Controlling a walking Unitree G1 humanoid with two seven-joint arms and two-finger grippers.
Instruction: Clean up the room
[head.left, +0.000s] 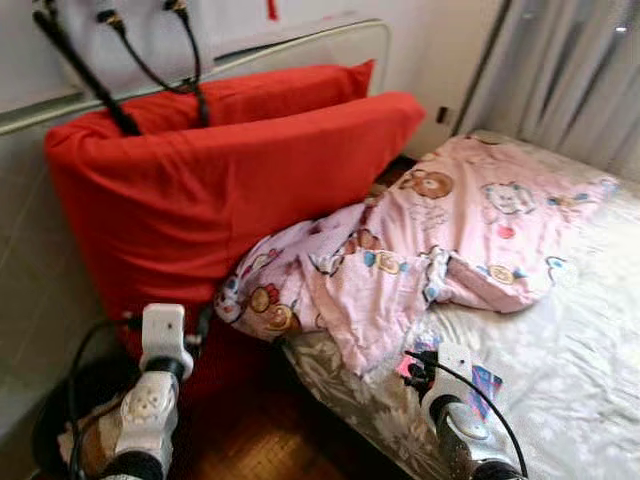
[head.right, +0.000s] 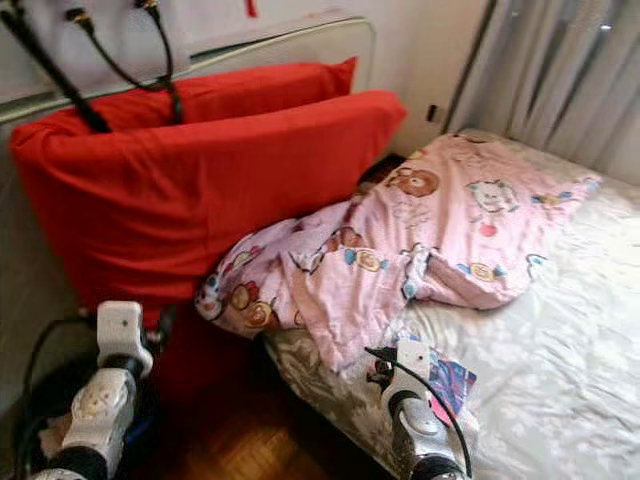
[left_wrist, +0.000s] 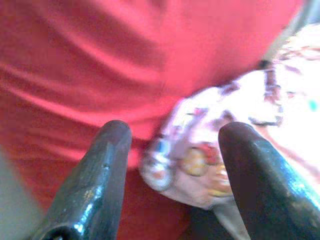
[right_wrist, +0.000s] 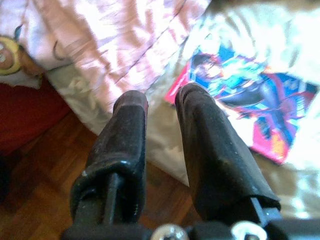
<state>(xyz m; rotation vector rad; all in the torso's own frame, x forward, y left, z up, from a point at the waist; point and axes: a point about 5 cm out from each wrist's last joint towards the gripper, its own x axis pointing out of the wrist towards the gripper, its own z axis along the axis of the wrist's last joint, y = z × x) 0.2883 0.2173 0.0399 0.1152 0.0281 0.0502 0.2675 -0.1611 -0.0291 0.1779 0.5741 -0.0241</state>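
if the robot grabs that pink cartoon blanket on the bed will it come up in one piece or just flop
The crumpled pink cartoon-print blanket probably flops: it lies in soft folds, one end drooping off the bed edge. A pinch would likely lift only a fold, the rest trailing. It looks thin, so probably light.

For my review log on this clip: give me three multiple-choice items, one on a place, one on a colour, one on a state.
1. Where does the colourful book lie?
A. on the bed
B. on the wooden floor
C. on the pillows

2. What colour are the two big pillows?
A. blue
B. red
C. white

3. How is the pink cartoon blanket?
A. folded square
B. hung on the curtain
C. crumpled, one end off the bed's edge

Key: 1 A, it rests on the pale bedcover by the right claw; 2 B, both are red; 3 C, it lies bunched and overhangs by the left claw.
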